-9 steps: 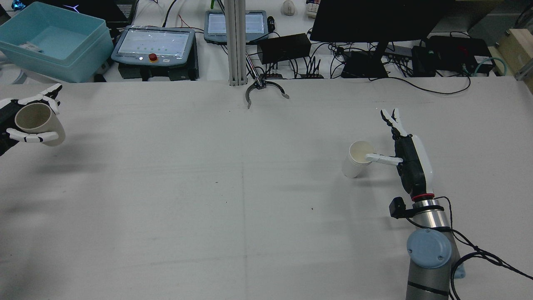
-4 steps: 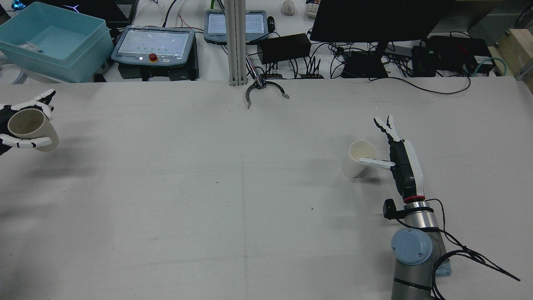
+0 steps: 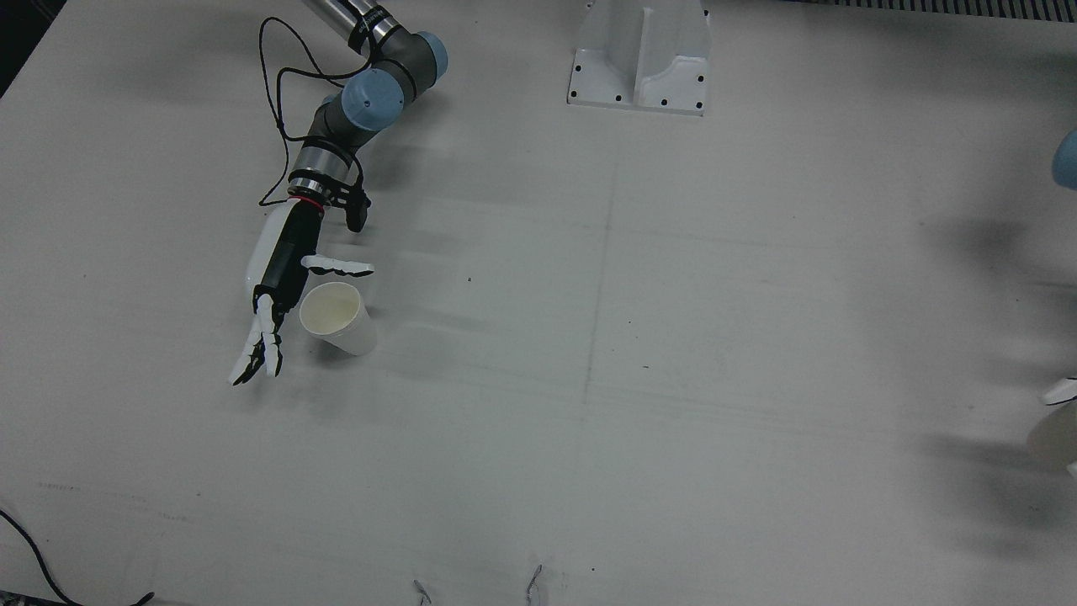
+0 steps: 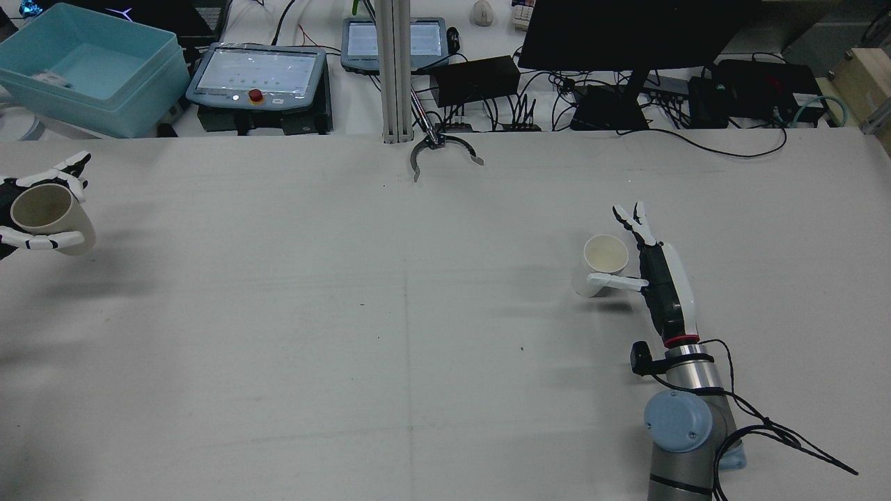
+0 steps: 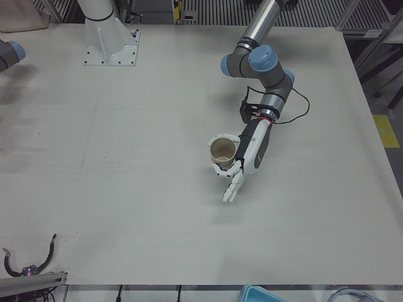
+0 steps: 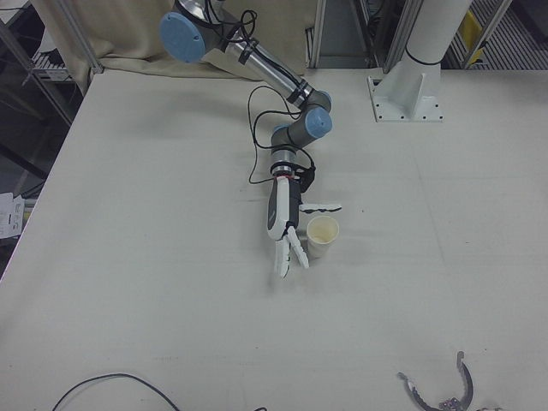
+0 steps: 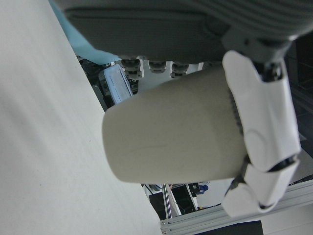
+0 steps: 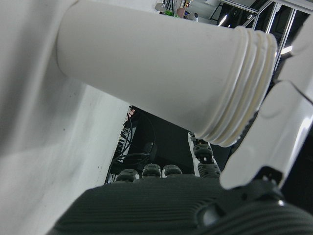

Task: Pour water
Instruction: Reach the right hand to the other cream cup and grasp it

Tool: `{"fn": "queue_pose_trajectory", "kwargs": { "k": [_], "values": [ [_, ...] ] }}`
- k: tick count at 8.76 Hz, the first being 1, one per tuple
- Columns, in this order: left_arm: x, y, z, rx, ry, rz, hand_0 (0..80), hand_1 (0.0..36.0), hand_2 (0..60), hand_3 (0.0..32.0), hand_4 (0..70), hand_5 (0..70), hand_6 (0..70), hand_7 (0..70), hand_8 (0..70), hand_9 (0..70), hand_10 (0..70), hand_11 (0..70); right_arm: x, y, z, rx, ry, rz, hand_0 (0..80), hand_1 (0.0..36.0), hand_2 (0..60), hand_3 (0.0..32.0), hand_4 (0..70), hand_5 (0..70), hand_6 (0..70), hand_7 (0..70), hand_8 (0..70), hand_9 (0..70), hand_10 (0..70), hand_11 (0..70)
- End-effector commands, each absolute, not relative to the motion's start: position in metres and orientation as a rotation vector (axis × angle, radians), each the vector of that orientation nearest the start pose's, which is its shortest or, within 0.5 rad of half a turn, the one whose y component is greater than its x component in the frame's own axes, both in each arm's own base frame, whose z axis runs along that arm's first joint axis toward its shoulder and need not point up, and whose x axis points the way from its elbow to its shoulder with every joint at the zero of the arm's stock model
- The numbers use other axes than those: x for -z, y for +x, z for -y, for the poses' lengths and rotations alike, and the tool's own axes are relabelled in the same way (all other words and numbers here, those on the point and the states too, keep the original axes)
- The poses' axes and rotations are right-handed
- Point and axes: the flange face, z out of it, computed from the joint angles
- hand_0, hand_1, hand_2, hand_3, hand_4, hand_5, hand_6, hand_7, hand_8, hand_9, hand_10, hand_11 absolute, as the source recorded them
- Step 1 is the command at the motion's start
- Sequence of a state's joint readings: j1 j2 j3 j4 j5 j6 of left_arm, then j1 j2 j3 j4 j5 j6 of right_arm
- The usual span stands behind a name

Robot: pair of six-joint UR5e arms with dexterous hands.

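A white paper cup [image 4: 600, 261] [image 3: 338, 318] [image 6: 322, 235] stands upright on the right half of the table. My right hand [image 4: 661, 278] [image 3: 282, 286] [image 6: 282, 214] is open right beside it, fingers stretched past its far side, thumb across its near side. The right hand view shows this cup [image 8: 156, 63] close to the palm; I cannot tell if they touch. Over the table's left half my left hand [image 4: 59, 174] [image 5: 249, 151] is shut on a beige cup [image 4: 45, 212] [image 5: 221, 153] [image 7: 171, 137], raised above the table and tilted. The front view catches only its edge [image 3: 1052, 438].
Behind the table's far edge stand a teal bin [image 4: 90, 69], two teach pendants [image 4: 257, 73], a monitor and cables. A black claw tool [image 4: 445, 149] lies by the aluminium post [image 4: 393, 69]. A white pedestal [image 3: 639, 55] stands between the arms.
My right hand has drawn back toward its base and left, and its thumb has come off the white cup's mouth to its near side. My left hand has carried the beige cup further left.
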State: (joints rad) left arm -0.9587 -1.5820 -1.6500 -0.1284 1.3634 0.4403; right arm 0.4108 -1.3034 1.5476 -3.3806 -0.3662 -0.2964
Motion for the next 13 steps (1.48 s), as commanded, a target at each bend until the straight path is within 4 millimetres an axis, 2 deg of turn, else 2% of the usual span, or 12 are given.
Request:
{"fn": "queue_pose_trajectory", "kwargs": {
  "k": [1, 3, 7, 10, 11, 12, 13],
  "values": [
    [-0.631, 0.169, 0.507, 1.581, -0.005, -2.124, 43.0, 36.0, 60.0, 0.0, 29.4, 55.9, 2.2, 7.3, 1.7, 3.4, 4.0, 7.9, -0.576, -0.401, 0.415, 2.340, -0.389, -2.333, 45.8, 10.1, 3.2, 0.0, 5.2, 2.7, 1.5, 1.8, 2.8, 2.0, 0.7, 2.1],
    [-0.632, 0.169, 0.507, 1.583, -0.003, -2.120, 42.7, 36.0, 60.0, 0.0, 29.2, 56.0, 2.2, 7.3, 1.7, 3.4, 4.1, 7.9, -0.579, -0.401, 0.415, 2.346, -0.396, -2.335, 45.8, 10.3, 4.2, 0.0, 5.5, 2.8, 1.9, 2.5, 2.8, 2.1, 0.9, 2.3],
    [-0.638, 0.170, 0.507, 1.586, 0.000, -2.109, 42.6, 36.0, 60.0, 0.0, 29.2, 55.7, 2.3, 7.4, 1.8, 3.5, 4.2, 8.1, -0.581, -0.418, 0.422, 2.367, -0.423, -2.341, 46.8, 11.9, 5.5, 0.0, 8.4, 3.1, 3.6, 4.5, 3.3, 2.9, 2.1, 4.2],
    [-0.641, 0.172, 0.509, 1.590, 0.005, -2.100, 42.8, 36.0, 60.0, 0.0, 29.2, 55.8, 2.4, 7.7, 1.8, 3.6, 4.2, 8.1, -0.567, -0.427, 0.427, 2.349, -0.398, -2.344, 46.8, 12.1, 5.5, 0.0, 9.2, 3.5, 4.3, 5.4, 3.5, 3.6, 2.3, 4.6],
    [-0.642, 0.171, 0.509, 1.591, 0.007, -2.096, 42.7, 36.0, 60.0, 0.0, 29.2, 55.5, 2.4, 7.7, 1.9, 3.7, 4.3, 8.2, -0.561, -0.431, 0.429, 2.344, -0.400, -2.349, 47.0, 12.2, 6.1, 0.0, 10.8, 4.3, 5.4, 7.8, 4.2, 4.5, 2.6, 5.0],
    [-0.644, 0.172, 0.510, 1.594, 0.007, -2.095, 42.7, 36.0, 60.0, 0.0, 29.1, 55.5, 2.4, 7.5, 1.9, 3.7, 4.3, 8.2, -0.559, -0.432, 0.429, 2.347, -0.414, -2.356, 47.1, 12.2, 9.0, 0.0, 14.7, 13.3, 12.1, 26.3, 9.7, 15.6, 6.7, 10.8],
    [-0.645, 0.172, 0.510, 1.595, 0.007, -2.093, 42.8, 36.0, 60.0, 0.0, 29.1, 55.4, 2.4, 7.5, 1.9, 3.7, 4.3, 8.2, -0.555, -0.434, 0.430, 2.343, -0.412, -2.358, 47.3, 11.5, 12.8, 0.0, 18.9, 34.8, 25.3, 46.7, 24.7, 38.7, 15.2, 23.0]
  ]
}}
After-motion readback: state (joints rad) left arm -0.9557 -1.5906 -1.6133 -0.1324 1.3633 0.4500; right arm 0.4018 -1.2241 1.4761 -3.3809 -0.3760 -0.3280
